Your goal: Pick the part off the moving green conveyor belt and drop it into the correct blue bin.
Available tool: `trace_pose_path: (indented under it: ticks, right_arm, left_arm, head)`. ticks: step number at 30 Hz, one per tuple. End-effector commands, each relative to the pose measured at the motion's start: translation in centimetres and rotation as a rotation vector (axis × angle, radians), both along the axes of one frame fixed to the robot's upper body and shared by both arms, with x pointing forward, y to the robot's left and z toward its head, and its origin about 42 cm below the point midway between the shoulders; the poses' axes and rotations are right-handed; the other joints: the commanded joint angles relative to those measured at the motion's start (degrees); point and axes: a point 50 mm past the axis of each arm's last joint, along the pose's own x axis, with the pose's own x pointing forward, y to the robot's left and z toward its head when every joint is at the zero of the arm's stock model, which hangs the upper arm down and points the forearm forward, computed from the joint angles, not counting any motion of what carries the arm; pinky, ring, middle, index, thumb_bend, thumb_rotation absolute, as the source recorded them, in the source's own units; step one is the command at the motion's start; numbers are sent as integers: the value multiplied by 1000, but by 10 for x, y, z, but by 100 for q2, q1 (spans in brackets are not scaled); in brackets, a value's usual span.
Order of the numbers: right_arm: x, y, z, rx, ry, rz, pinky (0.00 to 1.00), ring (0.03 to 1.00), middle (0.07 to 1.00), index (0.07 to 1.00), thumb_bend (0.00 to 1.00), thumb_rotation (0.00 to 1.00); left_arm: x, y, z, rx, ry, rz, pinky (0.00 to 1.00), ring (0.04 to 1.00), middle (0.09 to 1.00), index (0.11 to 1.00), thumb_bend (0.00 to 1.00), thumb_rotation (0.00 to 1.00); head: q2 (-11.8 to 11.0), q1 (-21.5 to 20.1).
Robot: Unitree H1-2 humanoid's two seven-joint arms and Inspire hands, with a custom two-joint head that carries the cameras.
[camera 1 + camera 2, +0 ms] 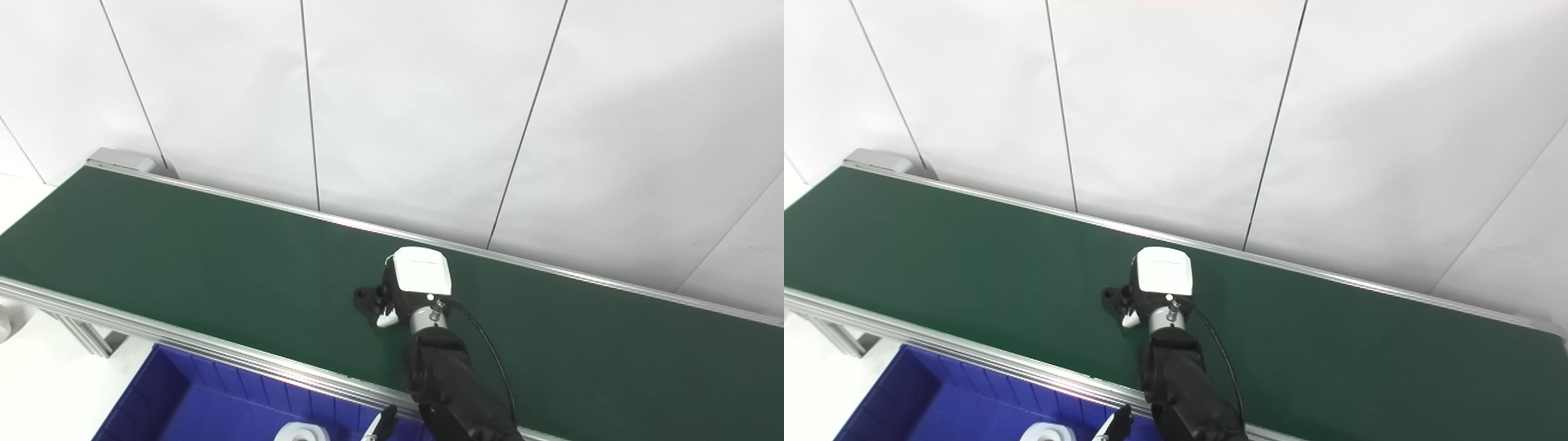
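Note:
A small black part (368,299) lies on the green conveyor belt (184,257), about mid-belt. My right hand (419,278), seen from its white back, reaches down over the part's right side. Its fingers are hidden under the hand, and a white thumb tip (386,319) shows just beside the part. Whether the fingers close on the part is hidden. Only a dark sliver of my left hand (383,422) shows at the bottom edge, over the blue bin (184,398). The bin sits below the belt's near rail at the lower left.
A white round object (301,432) lies in the blue bin at the bottom edge. An aluminium rail (184,337) runs along the belt's near side, another along the far side against the white panelled wall (429,110). A black cable (490,355) loops from my right wrist.

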Motion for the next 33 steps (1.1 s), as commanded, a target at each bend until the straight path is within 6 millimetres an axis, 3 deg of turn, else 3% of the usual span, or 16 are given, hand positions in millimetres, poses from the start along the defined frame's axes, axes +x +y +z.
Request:
trace_pose_path:
  ticks: [1,3,4,8,10,14,16,20,21,22,25,26,27,31,32,33]
  right_arm:
    - [-9,-5,-14,10,54,-14,135,209,469,482,532,0]
    - [-11,-5,-9,41,42,-12,140,213,470,482,532,0]
    - [-13,-6,-6,64,34,-11,150,225,425,503,526,0]
    - [-20,-11,12,156,-55,8,135,204,468,481,530,0]
    - [-24,-14,21,189,-79,19,126,193,401,493,523,0]
    - [-40,-27,60,285,-165,45,123,191,385,490,522,0]
    - [-49,-33,76,314,-198,54,128,197,447,483,528,0]
    - [-66,-43,104,344,-239,71,135,206,468,482,528,0]
    - [-69,-44,109,347,-242,72,149,225,410,500,521,0]
    - [-75,-45,116,354,-249,70,150,227,405,502,520,0]
    - [-86,-50,128,363,-262,46,166,251,397,511,519,0]
    - [-90,-53,129,360,-270,33,168,255,397,512,518,0]
    - [-93,-55,129,357,-274,23,165,252,399,515,518,0]
    - [-101,-59,128,322,-269,-32,163,249,394,515,517,0]
    - [-106,-63,127,319,-266,-47,159,240,432,500,522,0]
    - [-115,-70,123,321,-256,-74,145,221,418,495,522,0]
  left_arm:
    - [-7,-35,16,-87,-26,-55,835,994,1000,1000,832,705]
    - [-7,-34,15,-83,-33,-55,838,997,1000,1000,830,706]
    - [-7,-33,15,-85,-33,-56,851,999,1000,1000,824,711]
    - [-5,-29,15,-113,-11,-60,948,1000,1000,1000,824,695]
    - [-4,-26,15,-125,-5,-56,974,1000,1000,1000,824,676]
    - [-1,-19,14,-111,-6,-61,998,1000,1000,1000,834,687]
    - [0,-15,13,-105,-5,-61,1000,1000,1000,1000,835,691]
    - [3,-5,13,-82,-20,-57,1000,1000,1000,1000,815,710]
    - [3,-3,13,-75,-22,-56,986,1000,1000,1000,810,727]
    - [4,2,14,-67,-27,-52,984,1000,1000,1000,809,728]
    - [6,14,17,-38,-41,-44,972,1000,1000,1000,811,785]
    - [8,20,18,-18,-51,-39,968,1000,1000,1000,815,798]
    - [9,23,19,-5,-59,-35,973,1000,1000,1000,816,832]
    - [16,45,28,-35,-41,-14,998,1000,1000,1000,834,825]
    - [17,49,30,-30,-46,-9,999,1000,1000,1000,831,864]
    - [19,54,32,-39,-43,0,1000,1000,1000,1000,825,878]
  head:
    - [-3,-10]
    - [-11,-97]
    - [-11,-97]
    - [7,-247]
    - [26,-321]
    - [58,-550]
    - [88,-679]
    - [224,-1006]
    - [242,-1042]
    - [360,-1339]
    - [472,-1609]
    - [601,-1915]
    - [601,-1915]
    - [1015,-3000]
    - [1015,-3000]
    - [1140,-3250]
